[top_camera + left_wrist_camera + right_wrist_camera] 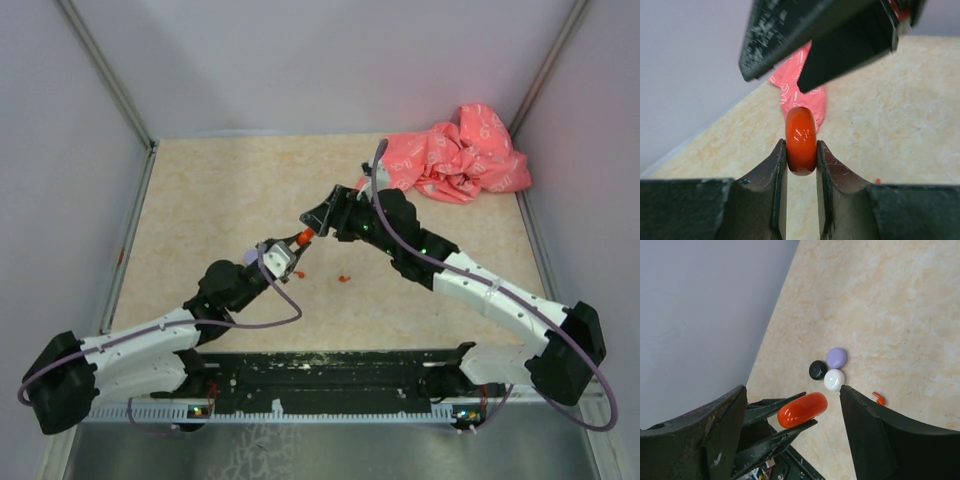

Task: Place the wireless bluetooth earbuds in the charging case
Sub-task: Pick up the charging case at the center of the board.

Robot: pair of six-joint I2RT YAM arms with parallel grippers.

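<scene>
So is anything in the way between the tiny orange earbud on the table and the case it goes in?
Nothing I can see lies on the beige table between them. But the glossy red-orange oval charging case, pinched in the left end effector, looks shut, so its lid blocks the tiny orange earbud.

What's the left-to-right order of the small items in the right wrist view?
Glossy red-orange oval charging case → glossy black round piece → tiny orange-red earbud. The white round piece and purple round piece lie between black and earbud, one above the other, so their order is unclear.
</scene>
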